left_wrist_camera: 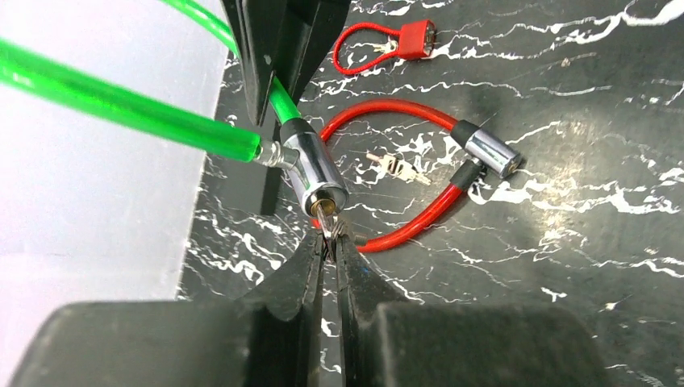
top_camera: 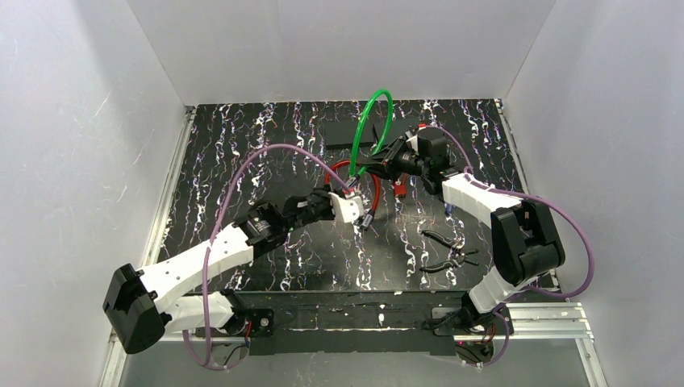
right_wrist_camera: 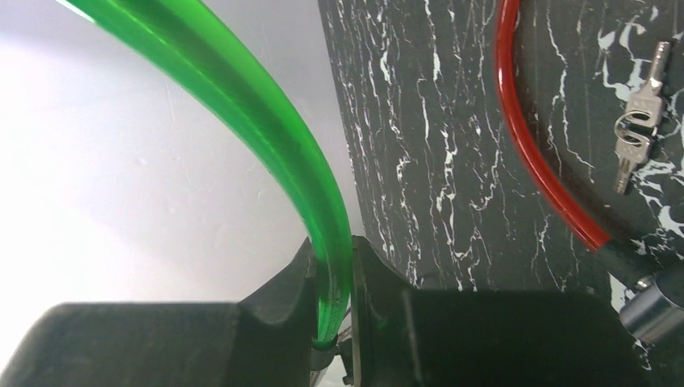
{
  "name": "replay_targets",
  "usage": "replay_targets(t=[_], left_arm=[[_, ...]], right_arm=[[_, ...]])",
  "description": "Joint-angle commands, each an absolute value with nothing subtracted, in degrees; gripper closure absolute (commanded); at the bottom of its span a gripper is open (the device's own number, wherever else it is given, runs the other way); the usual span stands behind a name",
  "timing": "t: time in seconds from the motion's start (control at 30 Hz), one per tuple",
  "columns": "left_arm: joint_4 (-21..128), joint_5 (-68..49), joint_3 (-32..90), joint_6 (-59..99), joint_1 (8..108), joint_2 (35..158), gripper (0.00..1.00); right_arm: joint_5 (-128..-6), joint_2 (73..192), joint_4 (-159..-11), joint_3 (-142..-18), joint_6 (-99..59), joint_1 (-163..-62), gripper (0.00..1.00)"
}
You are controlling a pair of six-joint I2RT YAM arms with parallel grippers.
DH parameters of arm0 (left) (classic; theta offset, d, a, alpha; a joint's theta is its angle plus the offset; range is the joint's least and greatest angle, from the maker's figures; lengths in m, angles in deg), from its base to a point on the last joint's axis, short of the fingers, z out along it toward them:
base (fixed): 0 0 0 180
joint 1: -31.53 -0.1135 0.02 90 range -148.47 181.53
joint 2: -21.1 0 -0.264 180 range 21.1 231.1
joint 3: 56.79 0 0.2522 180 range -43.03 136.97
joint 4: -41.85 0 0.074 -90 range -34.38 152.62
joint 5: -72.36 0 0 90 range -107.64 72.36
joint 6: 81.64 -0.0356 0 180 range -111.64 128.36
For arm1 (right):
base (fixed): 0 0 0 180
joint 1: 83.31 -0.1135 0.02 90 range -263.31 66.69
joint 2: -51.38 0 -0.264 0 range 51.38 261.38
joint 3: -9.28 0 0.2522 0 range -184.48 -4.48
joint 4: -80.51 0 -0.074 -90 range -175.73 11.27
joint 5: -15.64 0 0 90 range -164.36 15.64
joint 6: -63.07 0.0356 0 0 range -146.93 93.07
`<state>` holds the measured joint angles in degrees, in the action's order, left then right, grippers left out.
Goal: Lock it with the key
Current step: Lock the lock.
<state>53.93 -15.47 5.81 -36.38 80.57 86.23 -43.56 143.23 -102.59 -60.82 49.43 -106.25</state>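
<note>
Your left tool is pinched shut on the key, which sits in the end of the chrome barrel of the green cable lock. The lock is held up off the worktop, over its middle. Your right tool is clamped tight on the green cable just behind the barrel. On the worktop beneath lie a red cable lock, a pair of keys inside its loop, and a small red lock farther off.
</note>
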Motion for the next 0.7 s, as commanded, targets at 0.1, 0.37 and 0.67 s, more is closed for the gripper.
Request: replay_targets(t=[0.1, 0.37, 0.67], left_arm=[[50.82, -26.41, 5.52, -56.73, 85.52, 87.73, 1.0], [42.04, -29.12, -3.43, -79.73, 90.63, 86.29, 1.0], [39.28, -31.2, -6.22, -91.59, 92.01, 84.81, 0.9]], right_arm=[[-44.21, 140.3, -100.65, -63.11, 46.52, -106.33, 0.99], [-43.93, 140.17, -101.12, -62.86, 46.92, -106.31, 0.99], [-43.13, 139.53, -105.89, -61.12, 48.94, -106.32, 0.99]])
